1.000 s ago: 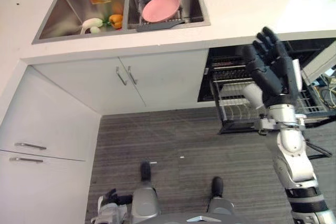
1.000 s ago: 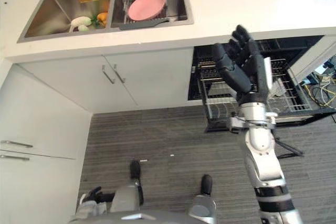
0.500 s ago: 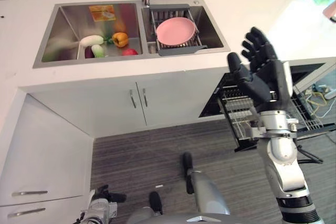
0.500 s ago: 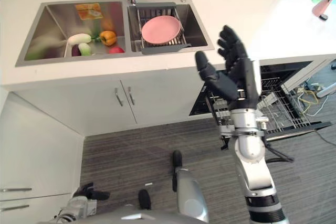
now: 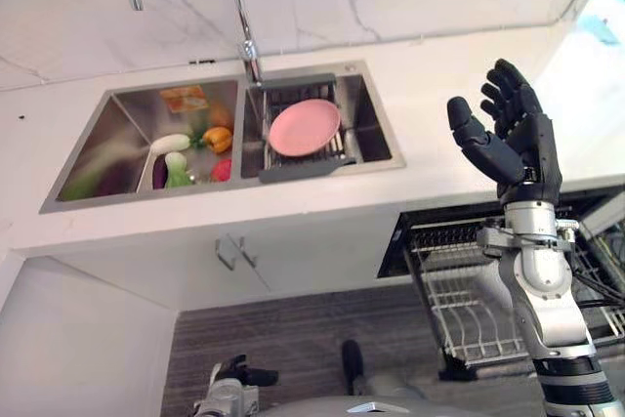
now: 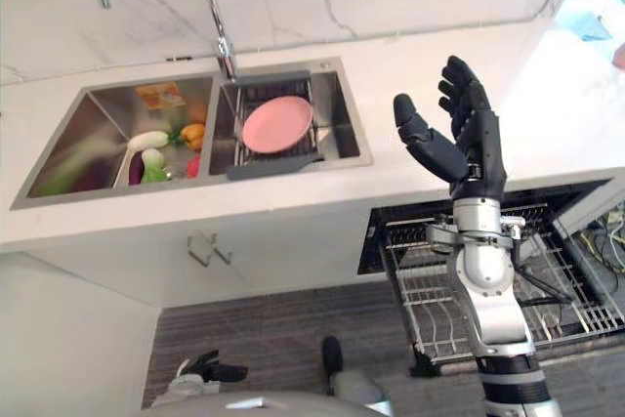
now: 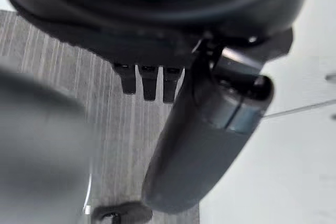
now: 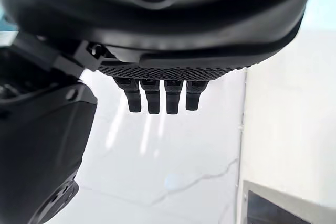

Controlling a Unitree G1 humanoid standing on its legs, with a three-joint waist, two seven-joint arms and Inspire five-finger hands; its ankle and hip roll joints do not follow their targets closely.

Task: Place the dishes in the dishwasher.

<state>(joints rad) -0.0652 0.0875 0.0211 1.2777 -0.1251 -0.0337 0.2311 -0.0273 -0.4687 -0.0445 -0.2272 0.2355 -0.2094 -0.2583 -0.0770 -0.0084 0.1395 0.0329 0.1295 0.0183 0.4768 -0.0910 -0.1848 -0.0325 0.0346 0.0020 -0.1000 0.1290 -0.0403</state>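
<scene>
head stereo: down on sink [image 5: 146, 158] | wrists: close along hands

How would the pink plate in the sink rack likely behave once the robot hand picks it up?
The pink plate looks rigid, so it should keep its shape. Its smooth surface may slip. Lying tilted in the dark rack, its rim seems reachable. The right robot hand is raised, open.

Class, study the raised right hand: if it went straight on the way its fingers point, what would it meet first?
Probably the white marble wall behind the counter: the right hand is open, fingers pointing up and away, nothing between. Depth is uncertain.
</scene>
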